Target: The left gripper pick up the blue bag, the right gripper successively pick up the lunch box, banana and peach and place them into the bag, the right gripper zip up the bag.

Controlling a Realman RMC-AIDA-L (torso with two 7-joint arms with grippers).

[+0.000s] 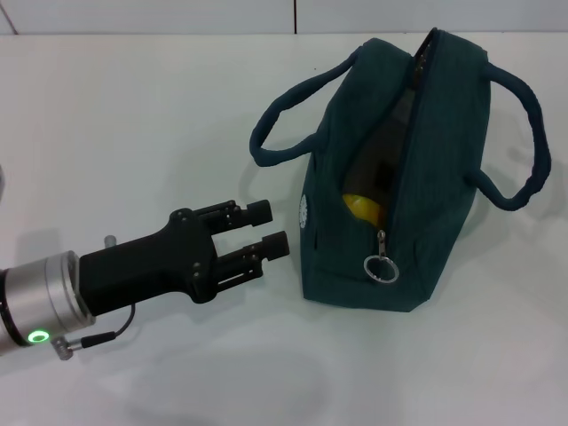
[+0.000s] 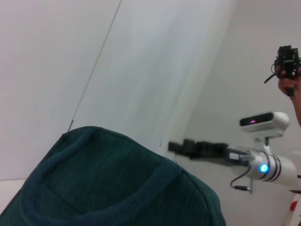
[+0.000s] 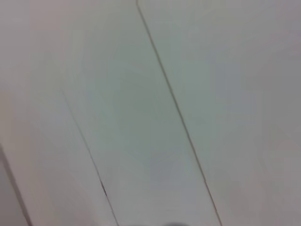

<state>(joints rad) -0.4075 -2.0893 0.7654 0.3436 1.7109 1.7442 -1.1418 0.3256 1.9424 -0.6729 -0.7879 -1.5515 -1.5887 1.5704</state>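
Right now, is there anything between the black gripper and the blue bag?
No. In the head view only bare white table separates the left gripper from the blue bag.

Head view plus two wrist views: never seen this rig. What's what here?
It is a two-armed robot with a camera on its head and one on each wrist.

The head view looks down at a white table. The blue bag stands there with its zipper open, the ring pull at the near end, and something yellow inside, likely the banana. The left end effector sits beside the bag, open and holding nothing.

The left wrist view looks over the bag's top and shows the right end effector farther off, off to the side.

The right wrist view shows only a pale surface with seams.
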